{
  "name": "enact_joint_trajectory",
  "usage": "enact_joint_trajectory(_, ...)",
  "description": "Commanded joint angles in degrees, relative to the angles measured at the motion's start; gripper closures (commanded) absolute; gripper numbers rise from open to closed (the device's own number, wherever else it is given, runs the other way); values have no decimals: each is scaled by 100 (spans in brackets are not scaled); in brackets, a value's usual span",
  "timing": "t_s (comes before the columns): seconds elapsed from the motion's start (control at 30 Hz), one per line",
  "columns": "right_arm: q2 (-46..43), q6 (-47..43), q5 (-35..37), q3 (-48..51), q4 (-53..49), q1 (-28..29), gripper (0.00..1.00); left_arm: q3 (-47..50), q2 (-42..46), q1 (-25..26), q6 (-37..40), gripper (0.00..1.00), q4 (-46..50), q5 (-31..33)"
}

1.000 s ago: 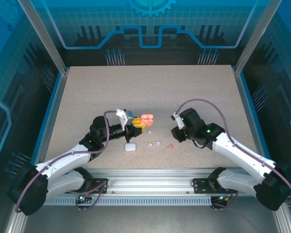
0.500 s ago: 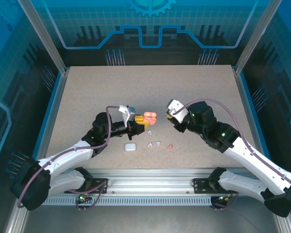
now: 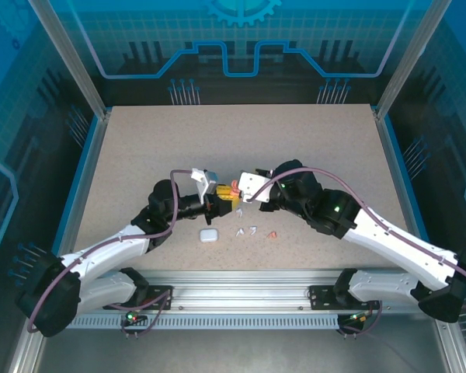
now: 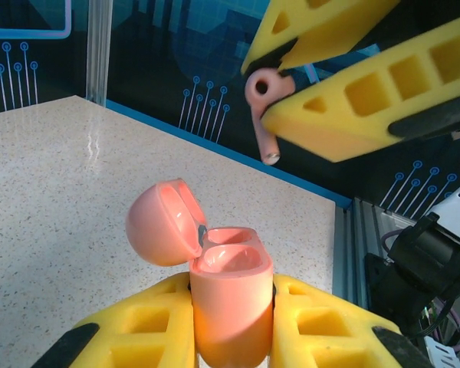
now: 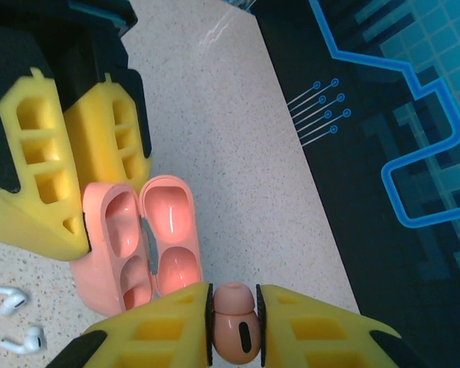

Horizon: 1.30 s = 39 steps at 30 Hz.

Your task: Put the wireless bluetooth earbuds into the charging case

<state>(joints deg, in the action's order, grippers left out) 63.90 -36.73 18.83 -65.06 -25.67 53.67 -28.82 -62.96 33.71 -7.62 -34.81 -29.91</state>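
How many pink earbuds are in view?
2. One pink earbud is clamped in the right gripper; the other lies on the table. The pink case looks empty.

A speckled beige table [image 3: 241,140] sits inside blue panels [image 3: 241,47] printed with circuit lines. Aluminium posts [image 3: 70,58] rise at its far corners.

Bright, even light from overhead. Top view sharp; table [image 3: 311,148] evenly lit, soft shadows close under the arms [image 3: 109,252]; blue walls dim; frame posts splay toward the corners. Left wrist view: white glare patch on table, left centre; yellow pads [image 4: 314,303] at bottom edge soft. Right wrist view: glare streak upper centre, sheen inside pink case [image 5: 169,218].
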Motion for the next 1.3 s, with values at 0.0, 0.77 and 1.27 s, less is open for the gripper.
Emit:
enact_joint_trajectory(0.0, 85, -281, 239, -183, -43, 125, 79, -225, 16, 52, -30, 100, -70, -205)
enact_joint_trajectory(0.77, 307, -362, 313, 19, -127, 187, 78, -212, 93, 67, 26, 100, -65, -155)
enact_joint_trajectory(1.27, 327, -238, 284, 204, -105, 153, 78, -203, 100, 80, 12, 100, -130, -155)
